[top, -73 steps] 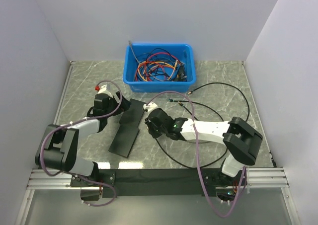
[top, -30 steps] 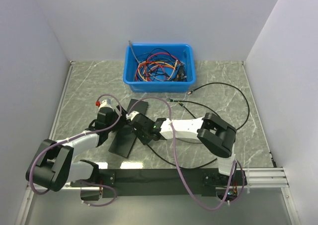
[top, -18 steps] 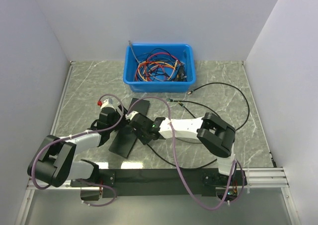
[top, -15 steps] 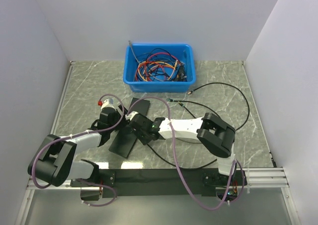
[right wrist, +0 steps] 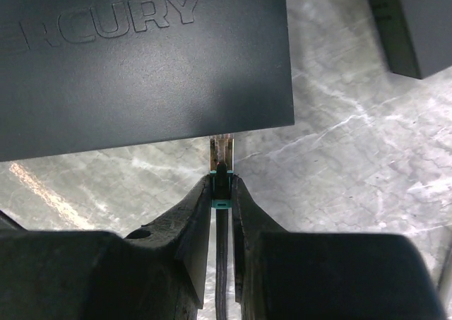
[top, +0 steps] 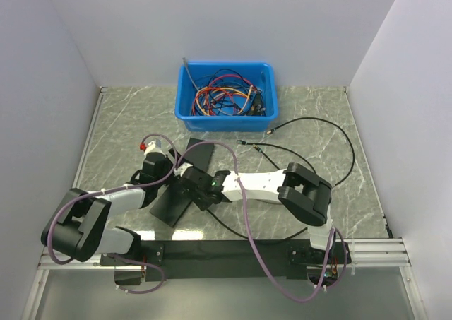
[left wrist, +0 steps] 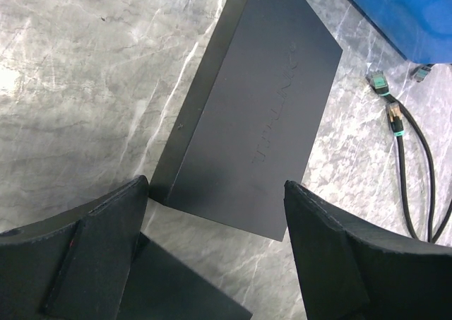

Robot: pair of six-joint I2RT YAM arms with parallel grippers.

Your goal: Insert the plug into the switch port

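A long black switch (top: 171,203) marked MERCURY (right wrist: 141,58) lies at the table's front left. My right gripper (top: 189,182) (right wrist: 222,182) is shut on a plug with a teal boot (right wrist: 222,189). The plug's clear tip meets the switch's near edge; the port itself is hidden under that edge. Its black cable (top: 236,228) trails back to the right. My left gripper (top: 161,170) (left wrist: 215,186) is open and empty, low over the table between the long switch (left wrist: 176,288) and a second black box (left wrist: 261,122).
The second black box (top: 196,152) (right wrist: 424,23) lies just behind the switch. A blue bin (top: 185,111) of tangled cables stands at the back. Loose black cables (top: 339,140) with teal-booted plugs (left wrist: 394,119) loop over the right half.
My right arm has swung left with the plug, from the table's middle to the long switch's edge. The left gripper has shifted only slightly.
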